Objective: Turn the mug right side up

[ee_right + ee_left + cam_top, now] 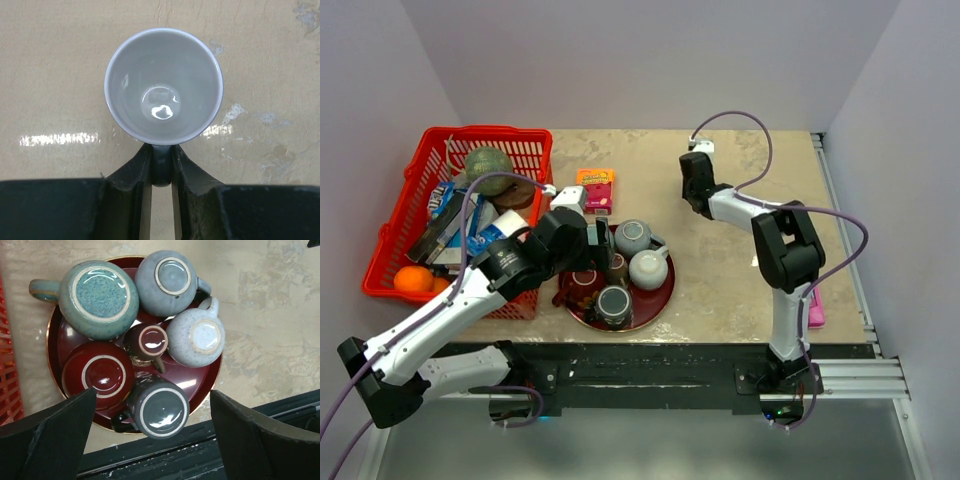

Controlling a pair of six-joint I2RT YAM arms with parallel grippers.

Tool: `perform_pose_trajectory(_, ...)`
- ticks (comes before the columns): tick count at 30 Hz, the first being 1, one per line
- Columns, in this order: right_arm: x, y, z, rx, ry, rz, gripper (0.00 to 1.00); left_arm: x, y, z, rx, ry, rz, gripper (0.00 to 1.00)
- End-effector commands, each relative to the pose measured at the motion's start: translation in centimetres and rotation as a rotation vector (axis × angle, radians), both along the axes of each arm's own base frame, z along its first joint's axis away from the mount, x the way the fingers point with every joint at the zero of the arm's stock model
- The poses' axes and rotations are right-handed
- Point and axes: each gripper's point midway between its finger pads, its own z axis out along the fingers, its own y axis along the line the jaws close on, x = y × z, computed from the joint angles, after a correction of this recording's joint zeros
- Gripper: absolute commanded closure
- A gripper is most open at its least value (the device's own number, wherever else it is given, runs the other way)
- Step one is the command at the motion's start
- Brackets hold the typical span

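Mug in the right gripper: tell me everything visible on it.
The mug is pale grey and glossy, ceramic by its look, round and tapering to a smaller base. Its mouth faces the wrist camera; the inside is empty, with light glinting off the bottom. Its darker grey handle is pinched between the jaws of the right gripper. Beige tabletop lies behind it; whether the mug rests on it cannot be told.

6 mugs (100, 297) crowding tray (197, 385)
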Motion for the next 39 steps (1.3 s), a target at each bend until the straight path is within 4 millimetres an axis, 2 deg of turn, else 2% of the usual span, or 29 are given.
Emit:
perform_pose_trajectory(1, 2.7, 0.1, 3.4, -0.003, -0.137, -0.028, 0.81, -0.4, 1.4, -1.0, 0.067, 0.008, 0.011, 0.01)
perform_pose_trajectory(5, 2.0, 0.0, 3.2, 0.021, -0.138, -0.034, 0.44, -0.8, 1.8, -1.9, 0.076, 0.029, 0.017, 0.01)
perform_pose_trajectory(9, 1.4, 0.0, 4.4, 0.062, -0.145, -0.054, 0.32, -1.3, 1.8, -2.5, 0.072, 0.04, 0.007, 0.01)
perform_pose_trajectory(12, 0.6, -0.5, 5.2, 0.078, -0.14, -0.077, 0.23, -1.7, 1.2, -1.9, 0.047, 0.027, -0.058, 0.01)
perform_pose_trajectory(13, 0.2, -0.6, 6.5, 0.094, -0.158, -0.078, 0.22, -1.9, 1.1, -1.8, 0.042, 0.022, -0.075, 0.01)
perform_pose_trajectory(15, -1.0, -0.9, 6.6, 0.108, -0.132, -0.086, 0.15, -2.3, 0.9, -1.6, 0.031, 0.014, -0.115, 0.01)
perform_pose_trajectory(16, -1.5, -1.0, 7.7, 0.125, -0.139, -0.086, 0.13, -2.5, 0.9, -1.7, 0.031, 0.015, -0.127, 0.01)
perform_pose_trajectory(17, -2.5, -1.3, 7.4, 0.123, -0.1, -0.091, 0.09, -2.8, 0.9, -1.9, 0.037, 0.019, -0.142, 0.01)
perform_pose_trajectory(18, -3.1, -1.3, 7.6, 0.129, -0.082, -0.083, 0.01, -3.1, 1.0, -2.1, 0.036, 0.027, -0.149, 0.01)
perform_pose_trajectory(19, -3.8, -1.4, 8.7, 0.14, -0.086, -0.084, 0.01, -3.3, 1.1, -2.3, 0.038, 0.033, -0.152, 0.01)
perform_pose_trajectory(21, -5.7, -2.0, 8.4, 0.149, -0.025, -0.102, 0.01, -4.0, 1.4, -3.5, 0.048, 0.059, -0.173, 0.01)
perform_pose_trajectory(24, -8.6, -1.7, 9.8, 0.225, -0.007, -0.058, 0.01, -4.8, 1.1, -4.9, 0.049, 0.07, -0.225, 0.01)
perform_pose_trajectory(29, -12.8, -1.2, 11.8, 0.357, -0.013, 0.006, 0.01, -6.7, -1.1, -6.7, 0.076, 0.062, -0.366, 0.01)
perform_pose_trajectory(32, -14.2, -1.5, 11.7, 0.371, 0.002, 0.013, 0.01, -7.4, -1.1, -9.2, 0.185, 0.12, -0.37, 0.01)
perform_pose_trajectory(36, -15.8, -2.0, 12.6, 0.378, -0.002, 0.028, 0.01, -8.3, -2.4, -10.1, 0.183, 0.163, -0.468, 0.01)
perform_pose_trajectory(39, -16.7, -2.3, 12.6, 0.375, -0.003, 0.035, 0.01, -8.2, -3.0, -10.4, 0.195, 0.167, -0.495, 0.01)
